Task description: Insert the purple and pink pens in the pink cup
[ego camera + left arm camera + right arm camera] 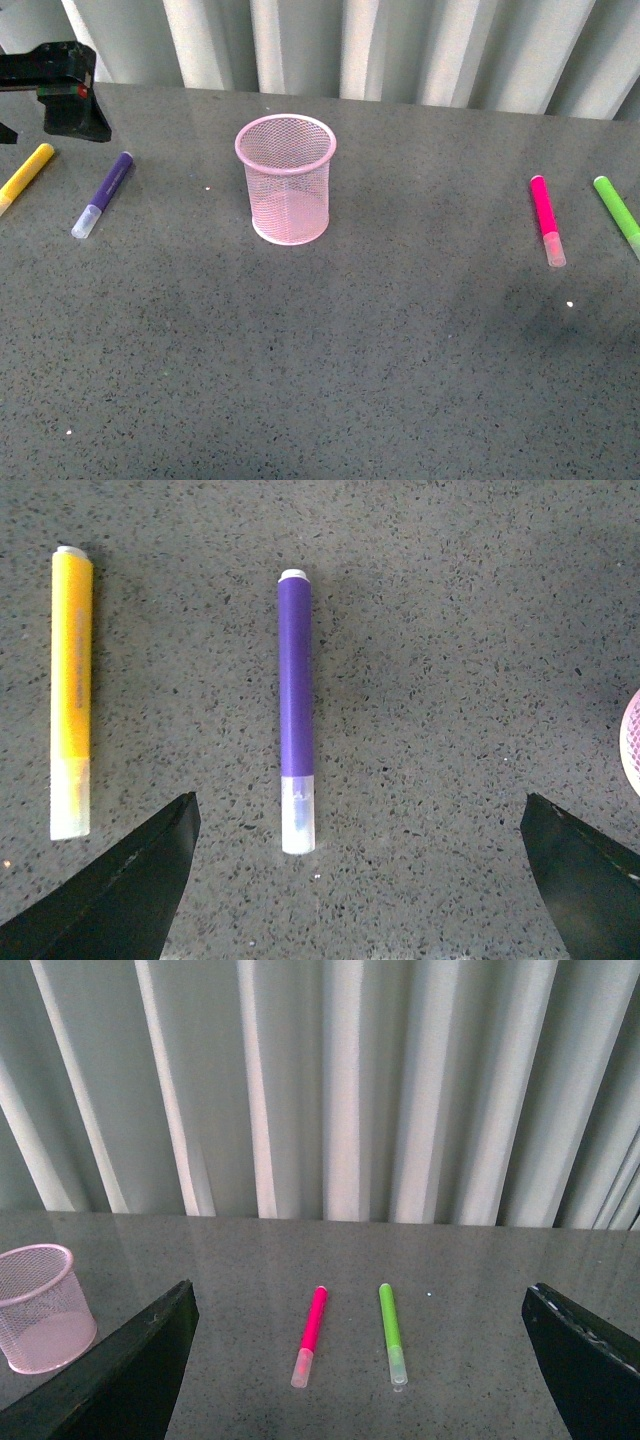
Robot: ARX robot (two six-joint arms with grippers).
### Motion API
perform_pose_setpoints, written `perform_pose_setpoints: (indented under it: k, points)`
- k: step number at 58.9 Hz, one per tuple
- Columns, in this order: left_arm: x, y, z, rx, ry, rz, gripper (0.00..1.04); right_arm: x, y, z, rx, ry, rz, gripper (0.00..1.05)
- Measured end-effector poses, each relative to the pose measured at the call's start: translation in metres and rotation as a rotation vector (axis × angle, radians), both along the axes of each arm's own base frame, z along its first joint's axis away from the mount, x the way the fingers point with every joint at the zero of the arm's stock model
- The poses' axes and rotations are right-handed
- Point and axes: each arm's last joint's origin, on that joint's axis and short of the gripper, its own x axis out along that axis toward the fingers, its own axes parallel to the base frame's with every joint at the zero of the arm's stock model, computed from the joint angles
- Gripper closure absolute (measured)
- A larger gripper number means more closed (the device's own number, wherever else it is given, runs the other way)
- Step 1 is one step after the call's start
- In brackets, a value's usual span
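Left gripper [360,815], jaws spread wide, hangs over the purple pen [296,680]; the yellow marker [72,680] lying nearby could be nudged or grabbed instead.

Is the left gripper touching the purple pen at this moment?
Apart. In the left wrist view the purple pen lies between the fingers of the open left gripper, with bare table on both sides of it.
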Motion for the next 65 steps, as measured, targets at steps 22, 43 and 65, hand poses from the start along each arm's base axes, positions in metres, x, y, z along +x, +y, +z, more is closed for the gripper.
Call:
perform_pose_setpoints:
  k: [22,43,65]
  points:
    - [0.031,-0.006,-0.018,0.041,0.037,-0.063,0.07,0.000,0.000,0.000,0.000,0.000,0.000,0.07]
    - [0.051,-0.013,-0.031,0.069,0.063,-0.086,0.07,0.000,0.000,0.000,0.000,0.000,0.000,0.07]
    - [0.067,-0.018,-0.055,0.090,0.110,-0.089,0.07,0.000,0.000,0.000,0.000,0.000,0.000,0.07]
